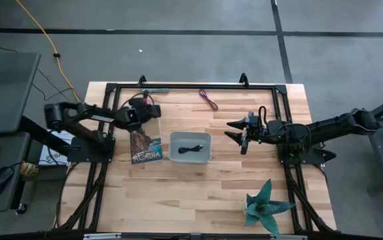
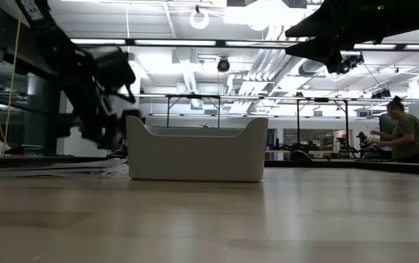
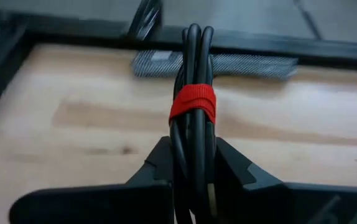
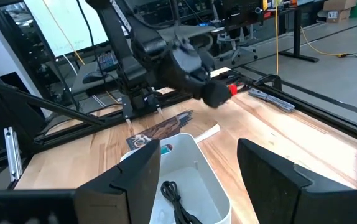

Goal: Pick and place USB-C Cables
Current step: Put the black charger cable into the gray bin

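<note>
My left gripper hovers over the table's far left part, beyond a book, and is shut on the black-and-red cable. The grey tray sits mid-table with the black cable lying inside; the right wrist view also shows this black cable. The purple cable lies on the table beyond the tray. The grey cable rests by the far edge, and the left wrist view shows this grey cable ahead. My right gripper is open, in the air right of the tray. My left gripper pinches the black-and-red cable bundle between its two fingers, on the black strands just behind the red strap. The fingers lie along the bundle, which sticks out forward past them. The bundle is lifted clear of the table.
A book lies left of the tray. A teal leafy plant stands near the table's near right corner. A black frame rail runs along the far edge. A person stands in the room beyond. Bare wood lies near the tray's front.
</note>
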